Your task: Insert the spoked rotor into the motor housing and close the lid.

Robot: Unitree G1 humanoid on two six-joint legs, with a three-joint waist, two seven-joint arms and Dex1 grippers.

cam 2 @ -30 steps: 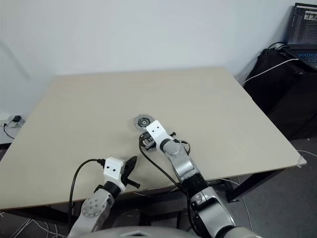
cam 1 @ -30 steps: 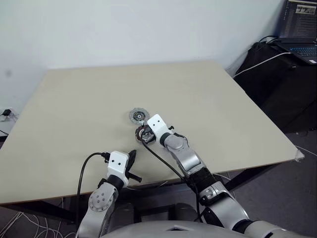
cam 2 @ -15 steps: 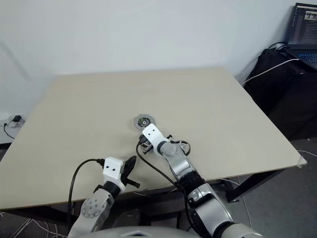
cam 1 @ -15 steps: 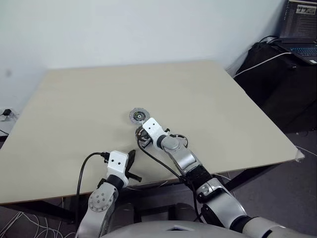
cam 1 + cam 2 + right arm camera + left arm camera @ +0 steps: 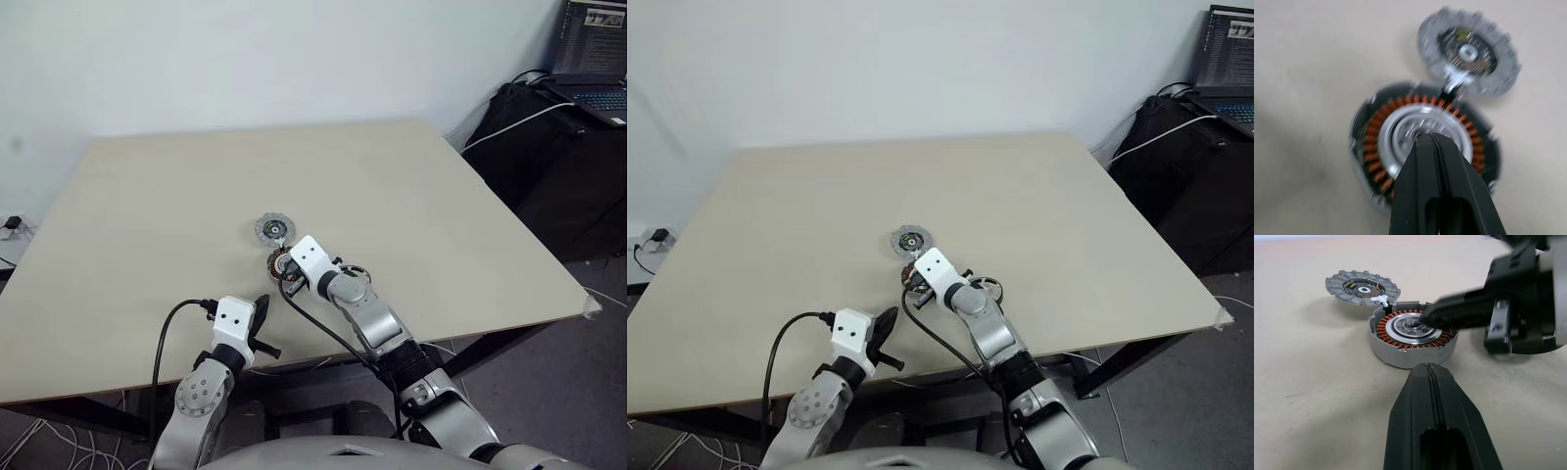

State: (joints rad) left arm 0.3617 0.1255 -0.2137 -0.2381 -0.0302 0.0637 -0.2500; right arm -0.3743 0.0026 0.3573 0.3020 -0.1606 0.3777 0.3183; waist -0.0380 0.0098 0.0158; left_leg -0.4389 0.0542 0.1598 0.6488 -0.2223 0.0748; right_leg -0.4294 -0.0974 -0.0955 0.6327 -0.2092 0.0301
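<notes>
The motor housing, a grey disc with orange windings around a silver centre, lies mid-table. Its pale-grey lid lies flat just behind it, touching its rim. My right gripper is shut and empty, and its tip is just above the housing's silver centre. A small silver wheel that looks like the spoked rotor lies beside my right wrist, partly hidden by the arm. My left gripper is shut and empty near the table's front edge, pointing at the housing from a short way off.
The beige table is bare all around the parts. A black cable runs from my left wrist over the front edge. Dark bags and a laptop stand off the table at the far right.
My right wrist has shifted slightly over the housing, so more of the windings show. The lid, the housing and my left gripper have stayed put.
</notes>
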